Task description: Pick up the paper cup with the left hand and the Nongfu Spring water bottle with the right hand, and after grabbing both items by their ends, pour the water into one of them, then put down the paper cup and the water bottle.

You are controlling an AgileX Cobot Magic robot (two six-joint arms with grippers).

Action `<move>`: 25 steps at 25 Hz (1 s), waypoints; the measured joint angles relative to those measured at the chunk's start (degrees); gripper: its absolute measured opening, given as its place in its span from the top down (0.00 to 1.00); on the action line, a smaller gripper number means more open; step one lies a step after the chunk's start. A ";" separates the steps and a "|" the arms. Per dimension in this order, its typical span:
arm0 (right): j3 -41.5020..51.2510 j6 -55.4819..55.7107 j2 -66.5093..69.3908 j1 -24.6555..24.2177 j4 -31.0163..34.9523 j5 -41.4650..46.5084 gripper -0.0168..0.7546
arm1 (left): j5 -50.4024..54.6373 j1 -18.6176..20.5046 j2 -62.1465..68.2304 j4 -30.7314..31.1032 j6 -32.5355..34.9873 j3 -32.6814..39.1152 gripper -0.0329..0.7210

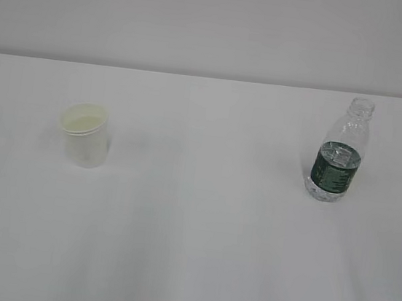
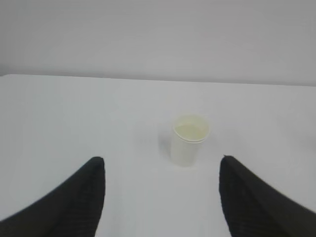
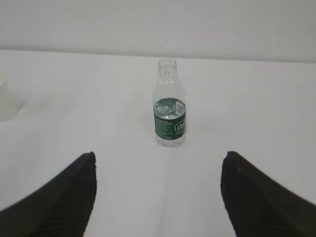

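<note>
Left hand fingers spread wide, empty, paper cup upright on the table ahead. Right hand likewise agape, empty, facing the uncapped Nongfu Spring water bottle. Judgement: neither item is gripped; lifting, pouring and setting down remain.

The paper cup stands upright on the left side of the table, and the water bottle stands upright on the right side, well apart from it. The bottle's mouth appears uncapped, though the view is soft. Some water sits in the lower part of the bottle. A wall rises behind the table's far edge.

In the left wrist view, the cup stands ahead of the left hand, between its spread fingers. In the right wrist view, the bottle likewise stands ahead of the right hand, with the cup's edge far off to its left.
</note>
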 joint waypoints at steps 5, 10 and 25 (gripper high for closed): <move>-2.57 -0.09 -1.58 0.00 2.66 6.79 0.22 | 7.09 0.00 -7.33 -0.14 0.00 -1.52 0.27; -4.78 -0.09 -3.29 0.00 5.18 13.92 0.22 | 18.48 0.00 -12.48 -0.33 1.57 -4.62 0.27; -7.31 0.31 -10.14 0.00 5.82 30.75 0.22 | 33.54 0.00 -16.20 -4.49 7.34 -7.74 0.28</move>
